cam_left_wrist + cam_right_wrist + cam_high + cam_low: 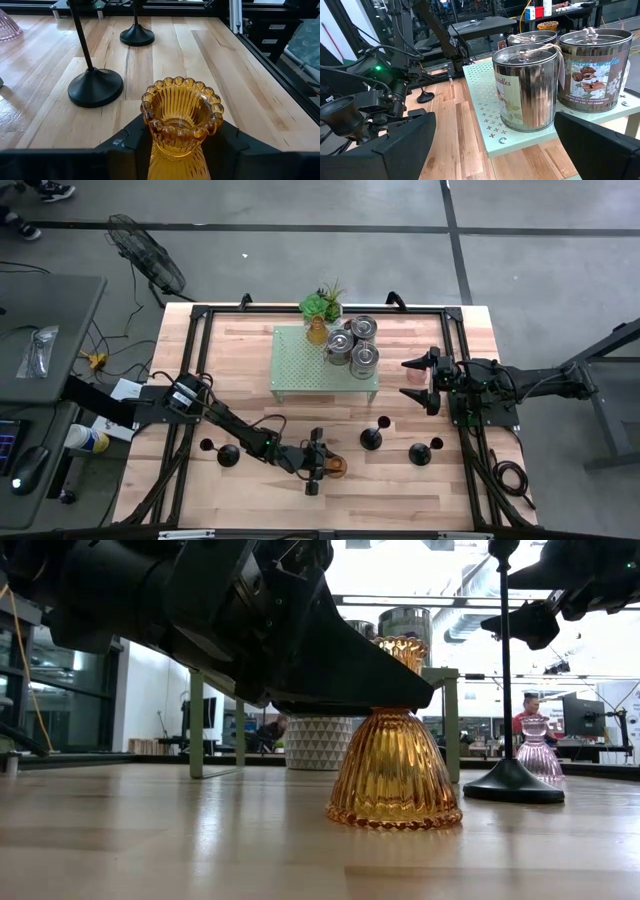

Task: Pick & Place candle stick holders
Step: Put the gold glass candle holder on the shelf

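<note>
Landmark: the pale green perforated stand (325, 360) at the back middle of the desk (250, 350).
Black holders: three, each a round base with a thin stem. One stands in front of the stand to its left, beside the left arm; two stand in front of it to its right (371, 438) and (421, 452).
Amber holders: two. One (180, 120) stands upright on the desk well in front of the stand; a second (317, 332) sits at the stand's back edge, near the middle.
Amber look: ribbed orange glass, bell-shaped foot, narrow waist, cup with a beaded rim.
Silvery tins: three (352, 345), clustered on the right part of the stand, with printed labels and twine on the lids.
Pink glass holder: one (416, 396), just right of the stand.
Left tool (175, 150): its fingers sit on either side of the front amber holder's waist and grip it.
Right tool (430, 380): jaws spread wide, empty, right of the stand.
Hard to see: the black stems are cut off in the wrist view.
</note>
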`<state>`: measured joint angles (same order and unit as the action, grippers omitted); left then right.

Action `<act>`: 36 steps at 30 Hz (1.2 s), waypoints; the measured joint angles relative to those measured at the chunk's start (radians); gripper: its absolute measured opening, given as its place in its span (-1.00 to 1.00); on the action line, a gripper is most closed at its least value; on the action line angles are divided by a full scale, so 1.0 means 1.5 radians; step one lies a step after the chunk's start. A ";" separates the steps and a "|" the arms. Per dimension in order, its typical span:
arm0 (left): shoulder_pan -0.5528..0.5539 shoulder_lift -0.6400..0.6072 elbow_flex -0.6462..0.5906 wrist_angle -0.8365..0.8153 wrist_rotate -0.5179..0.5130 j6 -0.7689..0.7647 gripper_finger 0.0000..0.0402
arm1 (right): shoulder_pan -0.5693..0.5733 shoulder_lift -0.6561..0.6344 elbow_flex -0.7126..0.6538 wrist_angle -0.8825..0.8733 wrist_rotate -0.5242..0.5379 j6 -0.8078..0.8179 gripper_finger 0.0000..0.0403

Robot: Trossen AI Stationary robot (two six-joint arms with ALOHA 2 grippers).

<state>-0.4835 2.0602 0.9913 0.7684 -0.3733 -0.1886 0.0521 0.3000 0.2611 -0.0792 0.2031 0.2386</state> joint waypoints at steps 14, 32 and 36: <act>0.000 0.000 0.000 0.006 -0.008 0.005 -0.35 | 0.000 0.000 0.000 0.000 0.000 0.000 0.99; 0.019 -0.038 0.000 0.018 -0.023 0.011 -0.35 | 0.000 0.000 0.000 0.000 0.000 0.000 0.99; 0.031 -0.060 0.000 0.000 -0.024 0.036 -0.36 | 0.000 0.000 0.000 0.000 0.000 0.000 0.99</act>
<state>-0.4376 1.9700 0.9913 0.7690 -0.4086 -0.1343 0.0525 0.2996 0.2611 -0.0792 0.2031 0.2383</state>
